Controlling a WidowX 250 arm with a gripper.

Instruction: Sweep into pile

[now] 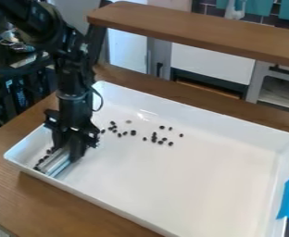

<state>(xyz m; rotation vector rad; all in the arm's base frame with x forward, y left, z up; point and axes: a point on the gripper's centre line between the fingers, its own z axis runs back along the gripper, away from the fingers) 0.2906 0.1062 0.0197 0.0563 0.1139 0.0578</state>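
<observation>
Claw (69, 149) closed on a silvery sweeping tool (58, 162), at the left of the frame, its fingers parted only by what they grip. Dark bits (133, 133) lie strewn from left of centre to the middle, inside the white tray (203, 180); more line the tool's left side. A sweep could trap those against the tray's near wall, or, if the blade tilts, let some slip under. A loose grip might let the tool twist.
</observation>
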